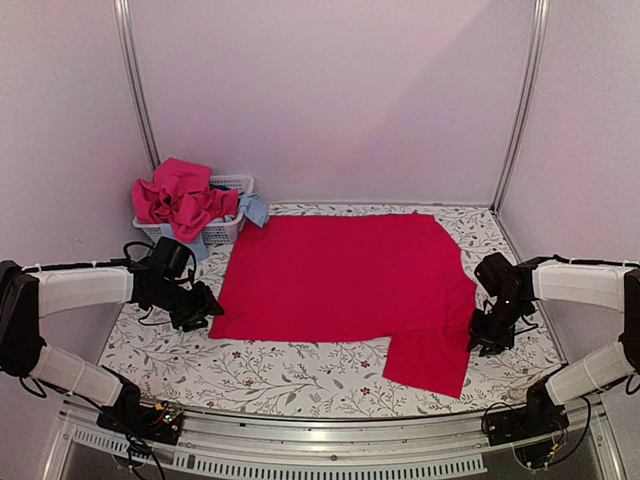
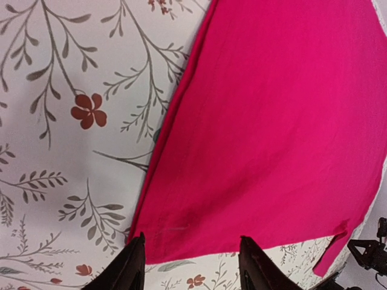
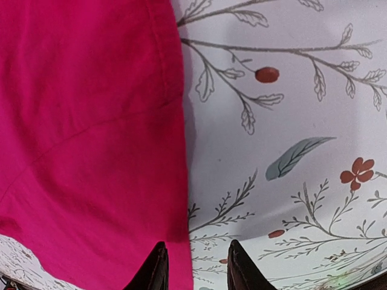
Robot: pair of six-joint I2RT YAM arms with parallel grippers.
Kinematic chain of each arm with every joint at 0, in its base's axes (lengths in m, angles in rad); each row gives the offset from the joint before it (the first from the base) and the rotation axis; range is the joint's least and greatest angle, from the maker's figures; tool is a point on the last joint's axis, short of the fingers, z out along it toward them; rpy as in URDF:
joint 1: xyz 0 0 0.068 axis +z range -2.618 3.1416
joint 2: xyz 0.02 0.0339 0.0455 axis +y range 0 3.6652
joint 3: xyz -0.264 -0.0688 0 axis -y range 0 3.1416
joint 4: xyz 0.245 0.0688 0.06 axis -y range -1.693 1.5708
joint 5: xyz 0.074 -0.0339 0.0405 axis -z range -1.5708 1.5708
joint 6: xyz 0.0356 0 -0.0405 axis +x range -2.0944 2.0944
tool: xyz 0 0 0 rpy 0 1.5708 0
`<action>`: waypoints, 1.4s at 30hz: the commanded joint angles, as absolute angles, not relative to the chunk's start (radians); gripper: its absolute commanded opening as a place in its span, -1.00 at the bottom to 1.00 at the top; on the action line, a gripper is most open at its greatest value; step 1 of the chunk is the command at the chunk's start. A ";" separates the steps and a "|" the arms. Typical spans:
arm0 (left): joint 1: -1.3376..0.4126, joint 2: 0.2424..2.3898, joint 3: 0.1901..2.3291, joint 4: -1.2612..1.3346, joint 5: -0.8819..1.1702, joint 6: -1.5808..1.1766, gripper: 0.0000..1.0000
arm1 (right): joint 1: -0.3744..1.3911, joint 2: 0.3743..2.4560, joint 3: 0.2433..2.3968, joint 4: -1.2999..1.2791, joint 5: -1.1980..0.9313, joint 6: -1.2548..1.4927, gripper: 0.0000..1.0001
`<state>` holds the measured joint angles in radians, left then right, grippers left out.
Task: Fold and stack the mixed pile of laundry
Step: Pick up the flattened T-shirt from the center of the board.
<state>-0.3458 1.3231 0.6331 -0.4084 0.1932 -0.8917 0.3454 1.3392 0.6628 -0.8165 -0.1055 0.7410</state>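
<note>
A large bright red garment point(image 1: 345, 275) lies spread flat on the flowered tablecloth, with a sleeve flap point(image 1: 430, 360) reaching toward the near right. My left gripper point(image 1: 205, 308) is at its near left corner; in the left wrist view the gripper point(image 2: 192, 257) is open, and the corner of the red garment point(image 2: 266, 133) lies just ahead between the fingers. My right gripper point(image 1: 483, 340) is at the right edge. There the gripper point(image 3: 195, 269) is open, astride the hem of the red garment point(image 3: 91, 151). The rest of the mixed laundry pile point(image 1: 180, 197), pink-red with a light blue cloth point(image 1: 253, 208), fills the basket.
A white slatted basket point(image 1: 232, 183) stands at the back left corner against the wall. Metal frame posts point(image 1: 137, 90) rise at both back corners. A metal rail point(image 1: 330, 425) runs along the near table edge between the arm bases.
</note>
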 commanded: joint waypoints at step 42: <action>-0.364 1.419 0.676 -0.534 0.060 -0.974 -0.24 | 0.268 1.346 0.634 -0.756 -0.181 0.625 -1.00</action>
<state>-0.3359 1.3781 0.6350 -0.4934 0.0891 -1.0016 0.2680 1.3697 0.6434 -0.7223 -0.1703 0.6312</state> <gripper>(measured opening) 0.393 0.006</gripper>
